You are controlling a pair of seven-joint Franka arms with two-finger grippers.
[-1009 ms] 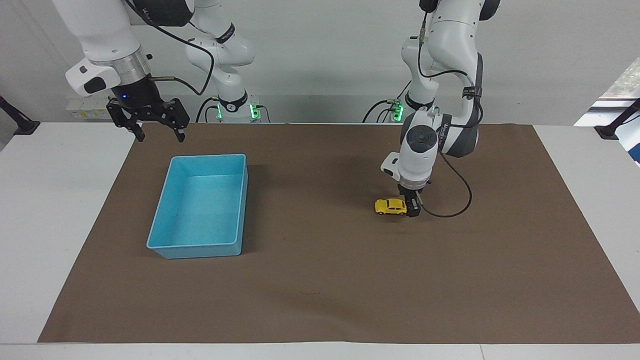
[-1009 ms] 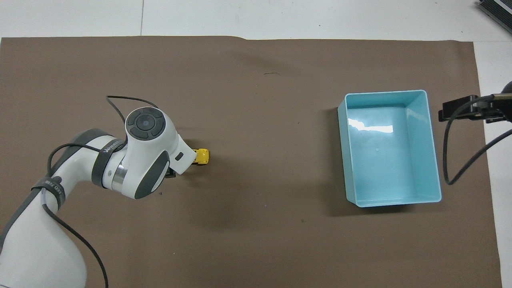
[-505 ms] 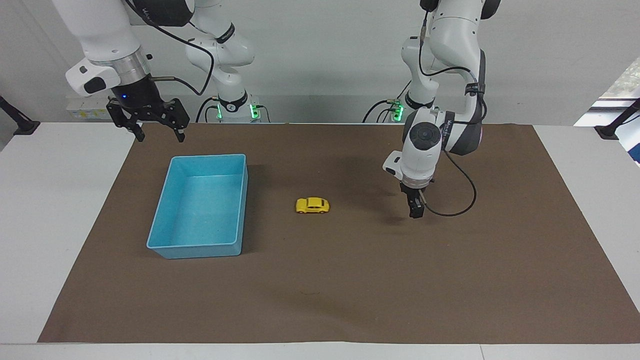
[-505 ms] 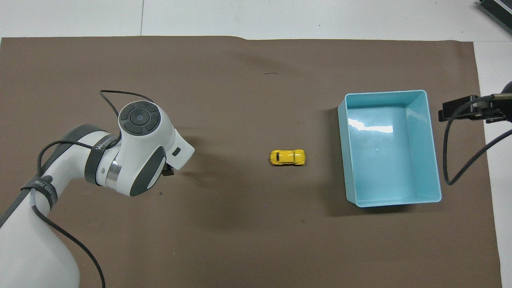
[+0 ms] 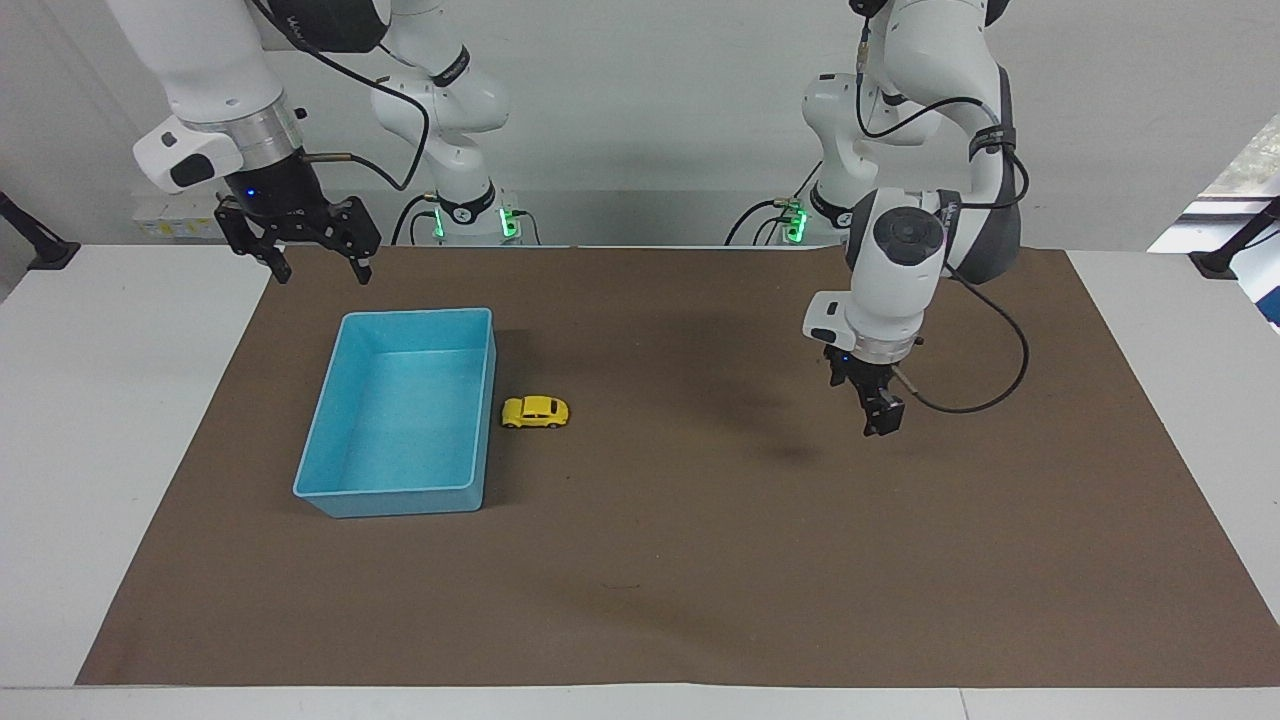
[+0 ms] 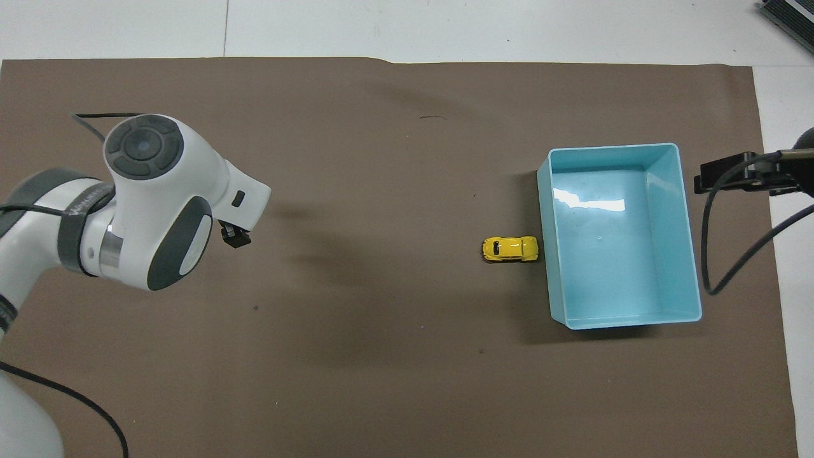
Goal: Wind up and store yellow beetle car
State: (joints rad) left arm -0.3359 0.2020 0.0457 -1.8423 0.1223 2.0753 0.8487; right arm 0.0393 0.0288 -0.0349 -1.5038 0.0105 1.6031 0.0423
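Briefly, reading the facing view across from the right arm's end of the table to the left arm's: a white table (image 5: 100, 450) carries a brown mat (image 5: 700, 560), and all items of interest lie on or above that mat.

Right gripper (image 5: 320, 265) — hangs raised at about eleven o'clock from the blue bin (image 5: 410, 313), over the mat's edge at the right arm's end of the table. Its two dark fingertips are spread well apart and point downward, with nothing between them. The right arm waits.

Blue bin: an open rectangular tub that stands upright on the mat, its long side running away from the robots. Its light blue floor is visible through the open top.

Yellow beetle car (image 5: 535, 412) — stands on its wheels on the mat, outside the bin, at the bin's three o'clock. It lies just beside the bin's long wall on the side toward the left arm's end of the table. One end of the car points at that wall; in the overhead view the two appear to meet, though contact cannot be confirmed.

Left gripper (image 5: 880, 415): hangs above bare mat at roughly three o'clock from the car and well apart from it, pointing down at a slight tilt. It is seen edge-on, but its pincer is spread wide. A soft shadow lies on the mat at its seven o'clock.
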